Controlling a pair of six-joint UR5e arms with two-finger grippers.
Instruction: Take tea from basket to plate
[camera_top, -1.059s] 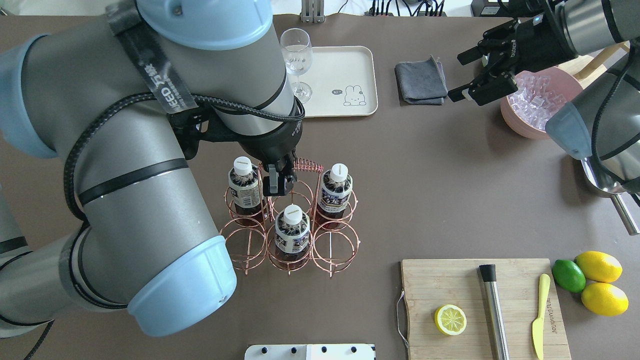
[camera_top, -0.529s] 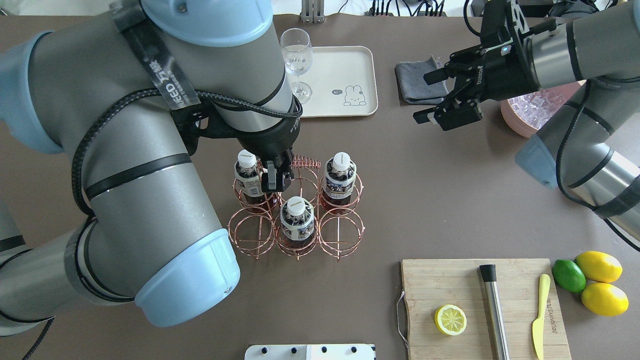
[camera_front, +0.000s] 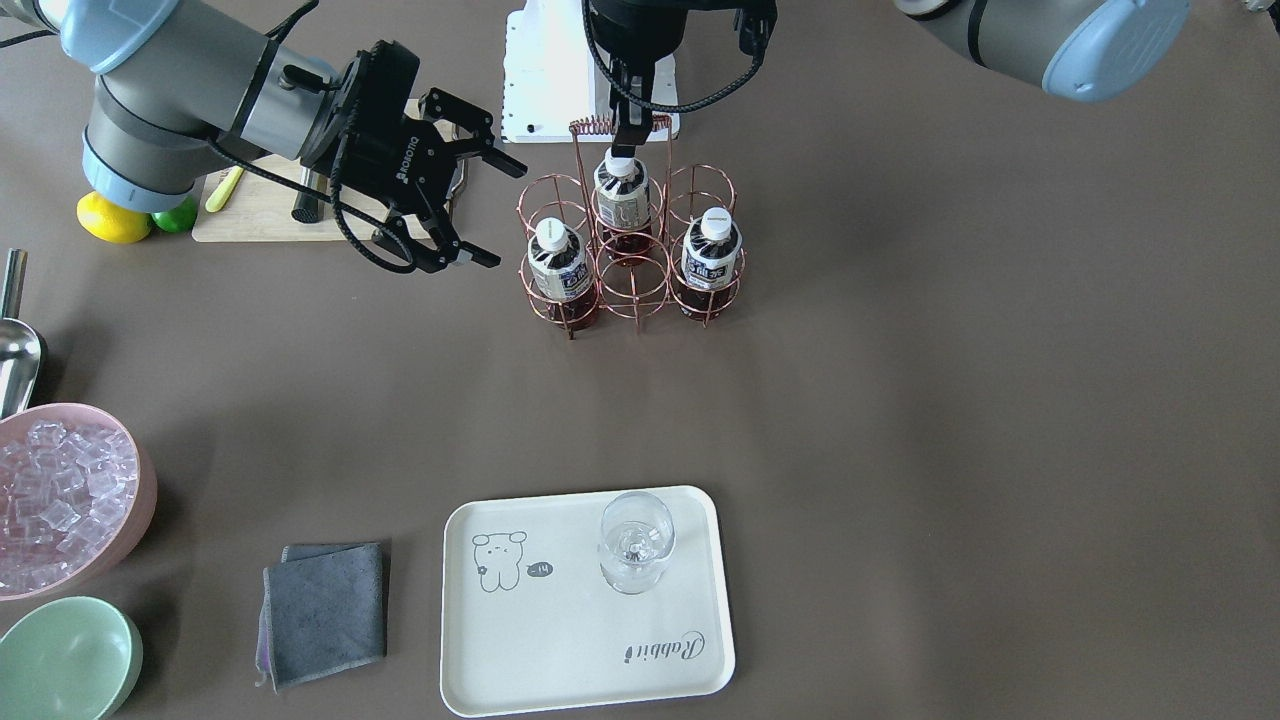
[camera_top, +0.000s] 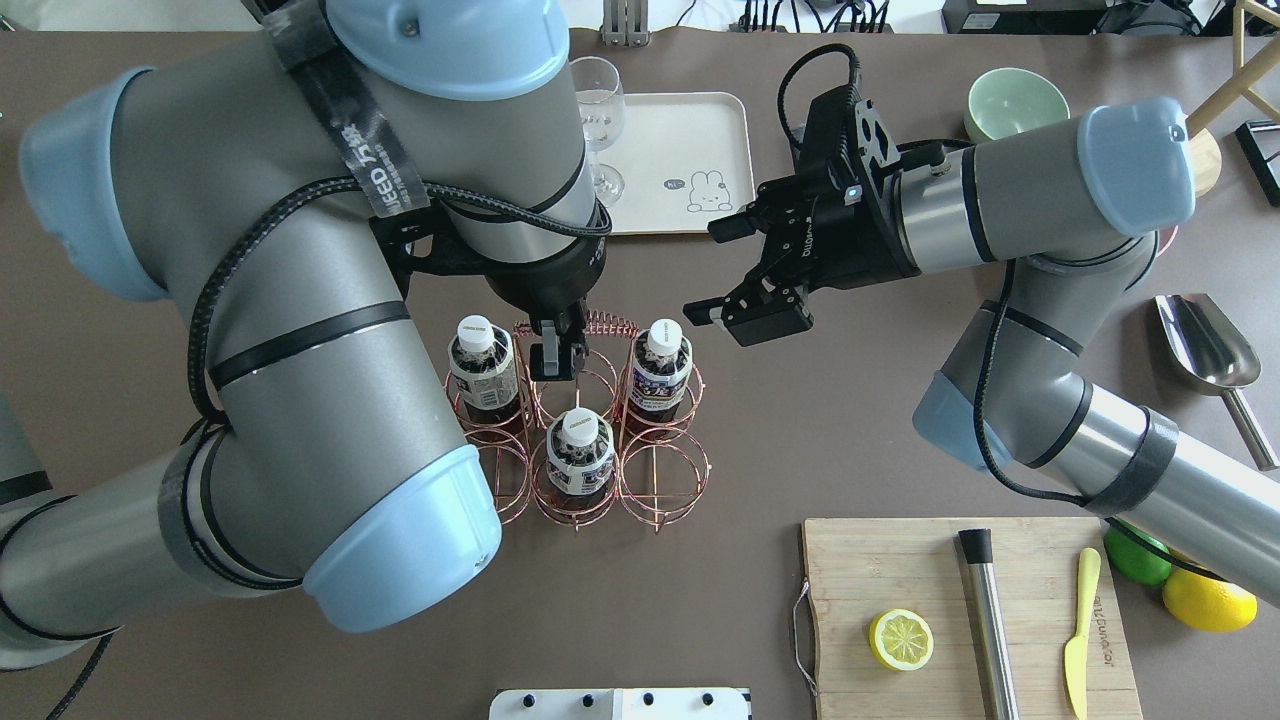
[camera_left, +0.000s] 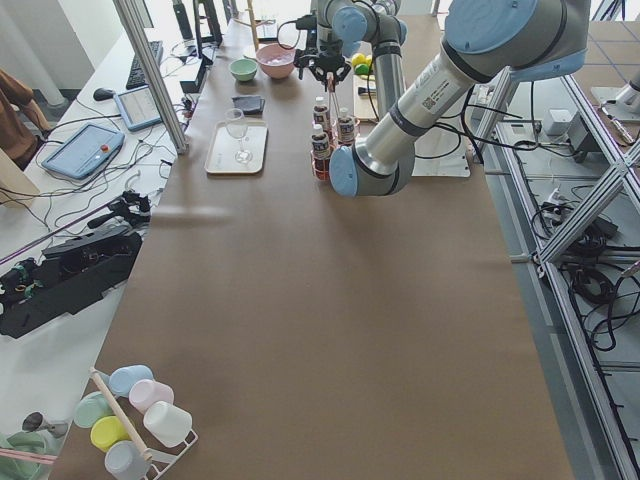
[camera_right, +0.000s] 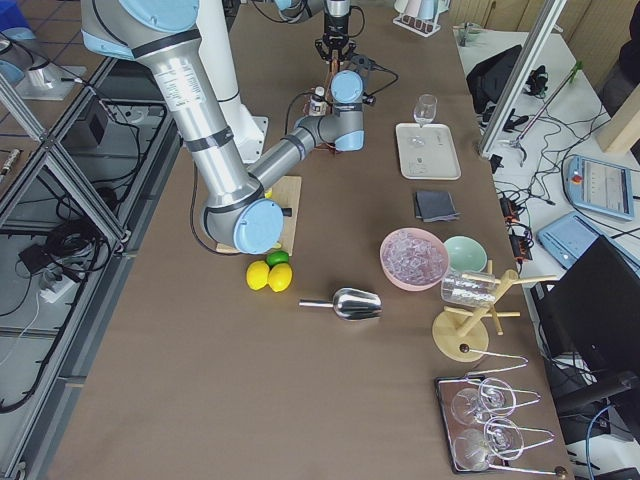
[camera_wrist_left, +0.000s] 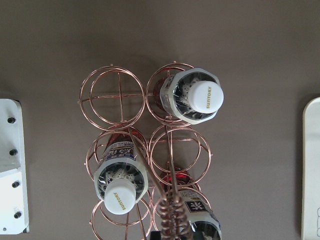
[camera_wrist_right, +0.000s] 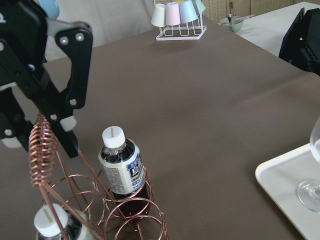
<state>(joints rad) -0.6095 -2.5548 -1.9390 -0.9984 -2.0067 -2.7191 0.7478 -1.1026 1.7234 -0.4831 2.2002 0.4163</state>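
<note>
My right arm (camera_top: 1010, 205) reaches in from the right of the table. I judge this to be the approach step, since no bottle is out of the basket (camera_top: 608, 325) yet. The plate (camera_top: 690, 130) lies at the far side, well apart from the basket, with only a stemmed glass (camera_top: 597, 115) standing at its left end. The basket sits left of centre, with three of its six cells filled. The tea (camera_top: 655, 372) I take as mine is the bottle in the far right cell, upright and capped, and nearest my right claw (camera_top: 708, 272). That claw hangs empty with its jaws wide apart, just right of and beyond the bottle, not touching it. My left claw (camera_top: 557, 352) is closed on the basket's coiled handle, I reckon to hold it steady

Next, as I see it, the right claw must come in and down to set one finger on either side of the bottle below the cap. It needs to stay clear of the wire ring and the handle, then close, lift straight up and carry the bottle to the far side

A second ago my right arm was over the bowl of ice (camera_front: 140, 520) at the far right, and it has since swung across to the basket. The basket has shifted a little under my left claw, and all three bottles stay in their cells
</note>
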